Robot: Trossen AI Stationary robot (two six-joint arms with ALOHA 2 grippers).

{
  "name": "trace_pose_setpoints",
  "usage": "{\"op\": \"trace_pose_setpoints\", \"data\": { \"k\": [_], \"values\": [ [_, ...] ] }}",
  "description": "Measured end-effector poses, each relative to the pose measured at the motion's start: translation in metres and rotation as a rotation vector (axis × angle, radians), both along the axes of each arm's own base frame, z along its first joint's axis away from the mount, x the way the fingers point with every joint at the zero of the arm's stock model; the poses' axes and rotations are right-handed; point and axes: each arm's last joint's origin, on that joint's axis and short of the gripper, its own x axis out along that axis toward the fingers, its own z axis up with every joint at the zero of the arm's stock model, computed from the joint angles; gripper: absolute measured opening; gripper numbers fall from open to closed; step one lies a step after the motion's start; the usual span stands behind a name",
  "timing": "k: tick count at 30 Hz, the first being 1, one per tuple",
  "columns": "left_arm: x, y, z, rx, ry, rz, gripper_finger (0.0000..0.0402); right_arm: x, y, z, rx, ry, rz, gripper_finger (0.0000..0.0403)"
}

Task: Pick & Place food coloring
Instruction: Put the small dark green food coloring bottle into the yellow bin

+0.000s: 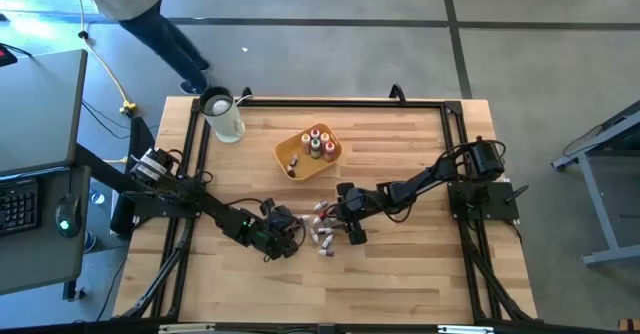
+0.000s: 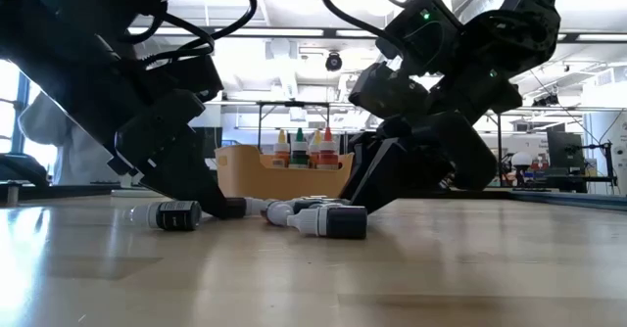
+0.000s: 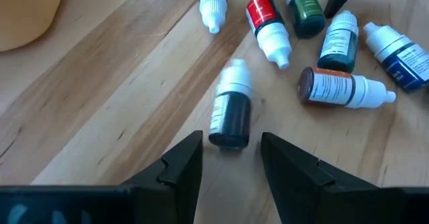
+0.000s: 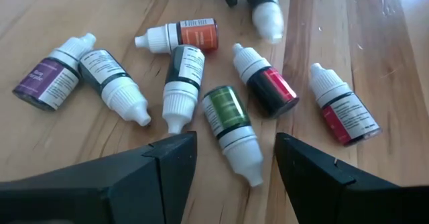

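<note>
While both arms sit low mid-table, high view shows the left gripper point(image 1: 281, 236) and right gripper point(image 1: 352, 224) flanking a cluster of loose bottles point(image 1: 322, 233) on the wooden table point(image 1: 400, 274). 4 more bottles point(image 1: 316, 142) stand in the yellow-orange tray point(image 1: 288, 150) behind them; white jug point(image 1: 224, 116) at the far left corner.

Low view: bottles lie flat on the table, dark one point(image 2: 177, 214) nearest the left arm; tray with upright bottles behind.

Left wrist view: fingers point(image 3: 177, 167) spread, nothing held, black bottle point(image 3: 231, 110) lying just ahead of the gap; red-label bottle point(image 3: 267, 27) and brown bottle point(image 3: 340, 88) beyond.

Right wrist view: fingers point(image 4: 171, 160) spread, empty; green bottle point(image 4: 232, 127) lies pointing into the gap, dark-red bottle point(image 4: 265, 80) beside it, purple bottle point(image 4: 52, 75) off to one side.
</note>
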Motion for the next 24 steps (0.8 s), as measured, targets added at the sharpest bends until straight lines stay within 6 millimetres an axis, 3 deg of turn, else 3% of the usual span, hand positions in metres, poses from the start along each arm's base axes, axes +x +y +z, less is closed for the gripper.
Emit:
{"op": "trace_pose_setpoints", "data": {
  "k": [10, 19, 24],
  "values": [
    [0.001, -0.001, 0.003, 0.006, -0.002, -0.014, 0.0151, 0.0, 0.0, -0.001, -0.003, 0.008, 0.012, 0.0182],
    [0.016, -0.008, 0.024, 0.071, -0.004, -0.091, 0.0151, -0.001, 0.0, -0.001, 0.039, 0.021, -0.024, 0.0103],
    [0.022, -0.011, 0.032, 0.076, -0.01, -0.08, 0.0151, -0.004, 0.0, 0.011, 0.064, 0.014, -0.028, 0.006]
  ]
}}
